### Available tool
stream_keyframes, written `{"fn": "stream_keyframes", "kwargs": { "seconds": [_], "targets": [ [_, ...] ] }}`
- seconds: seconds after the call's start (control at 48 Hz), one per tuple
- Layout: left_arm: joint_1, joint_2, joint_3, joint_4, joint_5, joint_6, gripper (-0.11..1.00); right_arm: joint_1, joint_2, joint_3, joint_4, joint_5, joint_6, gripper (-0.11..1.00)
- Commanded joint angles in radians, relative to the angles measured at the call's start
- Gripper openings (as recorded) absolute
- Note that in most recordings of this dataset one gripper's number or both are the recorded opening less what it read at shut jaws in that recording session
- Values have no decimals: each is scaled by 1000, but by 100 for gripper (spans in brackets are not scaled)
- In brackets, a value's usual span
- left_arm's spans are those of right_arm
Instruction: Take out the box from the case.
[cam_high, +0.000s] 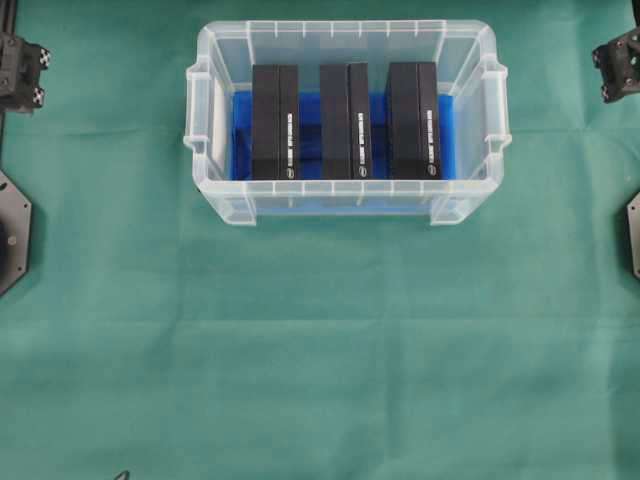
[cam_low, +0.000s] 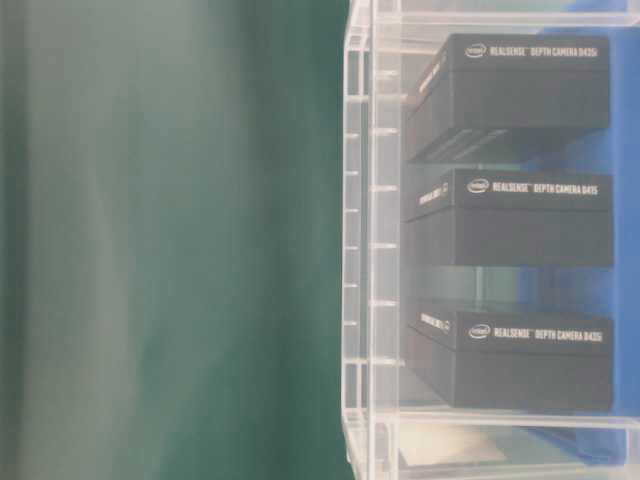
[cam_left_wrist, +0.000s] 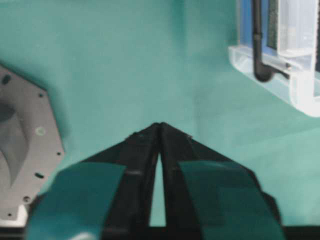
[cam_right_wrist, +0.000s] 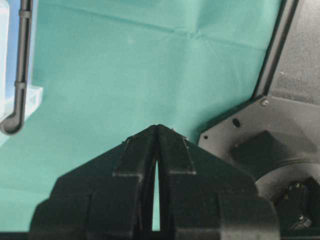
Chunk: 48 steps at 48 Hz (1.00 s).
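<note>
The case (cam_high: 203, 130) is a clear plastic bin with a blue floor, standing at the back middle of the green cloth. Three black boxes stand side by side inside it: left (cam_high: 275, 122), middle (cam_high: 346, 120) and right (cam_high: 413, 120). The table-level view shows them through the clear wall (cam_low: 370, 250), each with white lettering (cam_low: 540, 188). My left gripper (cam_left_wrist: 160, 125) is shut and empty over bare cloth, with a corner of the case (cam_left_wrist: 280, 75) off to its right. My right gripper (cam_right_wrist: 157, 126) is shut and empty too, the case corner (cam_right_wrist: 30, 97) off to its left.
The arms sit at the far upper corners, left (cam_high: 22, 70) and right (cam_high: 618, 62). Dark base plates lie at the left edge (cam_high: 12, 230) and right edge (cam_high: 634, 232). A grey base plate (cam_left_wrist: 25, 160) is beside my left gripper, a black one (cam_right_wrist: 270, 145) beside my right.
</note>
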<state>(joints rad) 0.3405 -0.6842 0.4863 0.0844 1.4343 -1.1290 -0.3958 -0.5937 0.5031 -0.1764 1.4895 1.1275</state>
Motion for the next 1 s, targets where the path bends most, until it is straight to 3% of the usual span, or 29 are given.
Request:
{"fn": "stream_keyframes", "kwargs": {
  "seconds": [0.0, 0.104, 0.25, 0.333, 0.583, 0.896, 0.979],
  "targets": [
    [3, -2, -23, -2, 0, -6, 13, -2, -2, -14, -2, -5, 2, -1],
    [3, -2, -23, -3, 0, -6, 33, -2, -3, -11, 6, -6, 2, -1],
    [3, 0, -23, -5, 0, -9, 77, -2, -6, 3, 8, -17, -2, -1],
    [3, -2, -23, -5, 2, -12, 93, -2, -9, 17, 9, -32, -2, -1],
    [3, -8, -18, -5, 2, -21, 93, -2, -9, 38, 40, -75, -3, -1],
    [3, -8, -18, -5, 2, -21, 93, -2, -9, 38, 40, -81, 2, 0],
    [3, -9, -18, -5, 5, -21, 93, -2, -9, 40, 40, -80, 6, 14]
  ]
}}
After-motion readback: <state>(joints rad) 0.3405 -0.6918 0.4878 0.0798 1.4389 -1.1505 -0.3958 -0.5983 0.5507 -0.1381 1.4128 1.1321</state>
